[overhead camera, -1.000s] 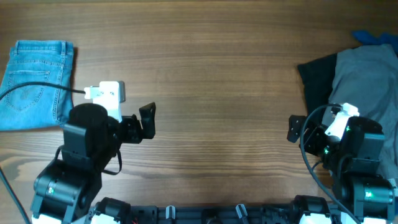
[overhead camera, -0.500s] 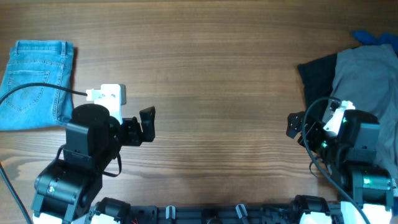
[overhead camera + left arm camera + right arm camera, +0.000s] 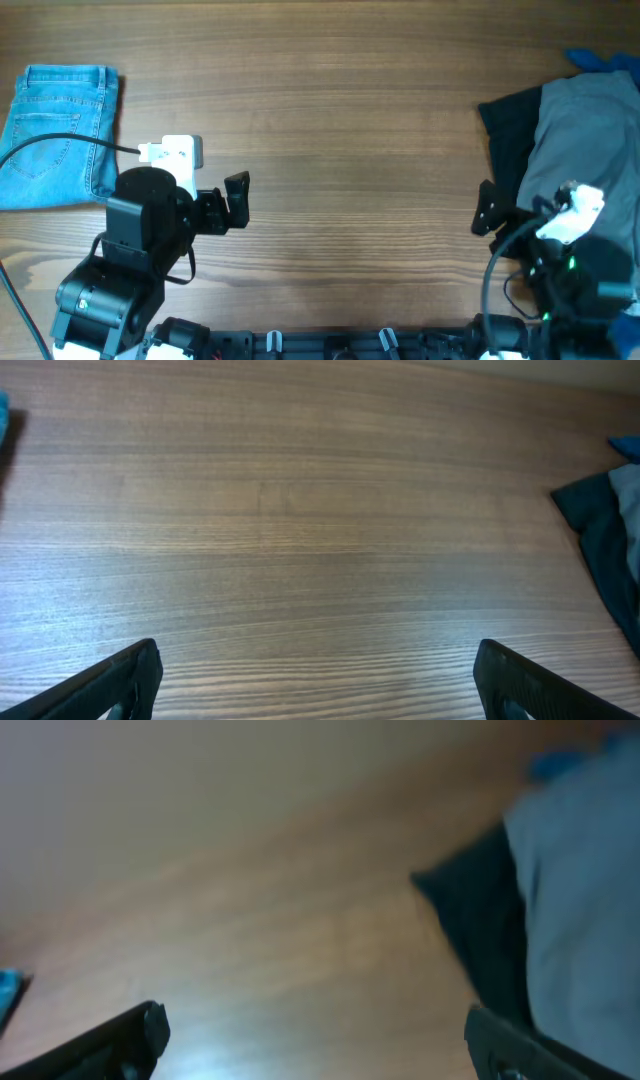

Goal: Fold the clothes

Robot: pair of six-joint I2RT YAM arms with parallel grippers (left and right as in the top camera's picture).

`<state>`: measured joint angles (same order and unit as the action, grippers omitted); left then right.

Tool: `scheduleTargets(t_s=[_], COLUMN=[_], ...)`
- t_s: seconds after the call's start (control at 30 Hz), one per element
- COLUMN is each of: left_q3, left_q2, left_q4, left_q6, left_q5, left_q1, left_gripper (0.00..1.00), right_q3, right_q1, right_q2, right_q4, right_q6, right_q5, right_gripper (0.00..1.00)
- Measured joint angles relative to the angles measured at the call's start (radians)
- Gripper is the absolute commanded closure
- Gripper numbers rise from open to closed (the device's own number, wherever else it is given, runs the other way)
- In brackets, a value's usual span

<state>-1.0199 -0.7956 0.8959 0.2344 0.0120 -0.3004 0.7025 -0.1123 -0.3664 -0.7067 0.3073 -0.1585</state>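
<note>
The light blue jeans [image 3: 60, 135] lie folded into a compact rectangle at the far left of the table, waistband at the top and a back pocket showing. My left gripper [image 3: 236, 197] hovers over bare wood to the right of the jeans, open and empty; its view [image 3: 318, 680] shows only the wooden table between its fingers. My right gripper [image 3: 487, 212] is high at the right, next to the garment pile, open and empty; its view [image 3: 315, 1040] is blurred.
A pile of a grey garment [image 3: 585, 140] over black fabric [image 3: 503, 135] with a bit of bright blue cloth [image 3: 600, 60] lies at the right edge. It also shows in the left wrist view [image 3: 610, 530] and the right wrist view [image 3: 580, 890]. The wooden table [image 3: 350, 130] spans between.
My right arm has moved a little, its gripper rising and slightly right. The left arm and the jeans have barely moved.
</note>
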Motion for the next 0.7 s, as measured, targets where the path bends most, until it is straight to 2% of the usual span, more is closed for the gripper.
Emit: scheduleTargets(t_s=[0.13, 0.3, 0.5, 0.7], left_q3=[0.002, 0.002, 0.002, 0.002], left_q2=[-0.001, -0.005, -0.005, -0.005], left_q4=[0.002, 0.001, 0.001, 0.001], left_q6=[0.000, 0.000, 0.000, 0.000], left_q5=[0.003, 0.003, 0.003, 0.006], left_q1=[0.000, 0.000, 0.000, 0.000], left_gripper=[0.00, 0.00, 0.00, 0.00], right_q3=[-0.167, -0.338, -0.465, -0.605], right_q1=[0.041, 0.081, 0.123, 0.161], right_q2=[0.171, 0.331, 0.347, 0.350], right_q4=[0.135, 0.291, 0.597, 0.787], right_q6=[-0.086, -0.121, -0.177, -0.261], right_q5=[-0.036, -0.048, -0.042, -0.021], right_gripper=[0.00, 0.00, 0.00, 0.00])
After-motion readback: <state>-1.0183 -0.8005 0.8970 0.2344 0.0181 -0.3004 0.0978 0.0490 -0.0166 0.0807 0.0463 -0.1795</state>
